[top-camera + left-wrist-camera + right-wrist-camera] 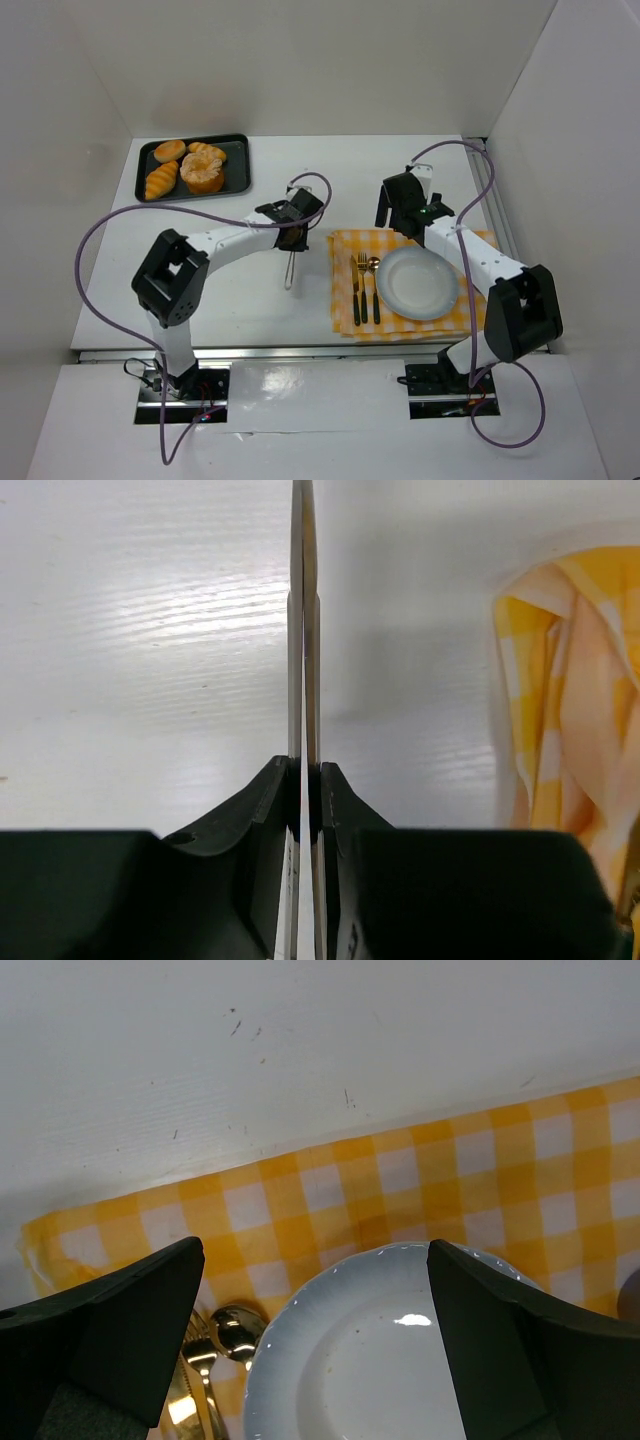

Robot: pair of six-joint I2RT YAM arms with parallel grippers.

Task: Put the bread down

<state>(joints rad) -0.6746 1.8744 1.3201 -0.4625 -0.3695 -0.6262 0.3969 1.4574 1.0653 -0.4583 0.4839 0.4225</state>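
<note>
The bread, a round golden ring bun with a pale top, lies on the dark tray at the back left. My left gripper is shut on metal tongs, whose closed blades point at the white table just left of the cloth. The blue-white plate sits empty on the yellow checked cloth. My right gripper is open and empty above the plate's far rim.
Smaller rolls and a small bun share the tray with the bread. A fork, knife and spoon lie on the cloth left of the plate; the spoon shows in the right wrist view. The cloth's edge is right of the tongs. White walls enclose the table.
</note>
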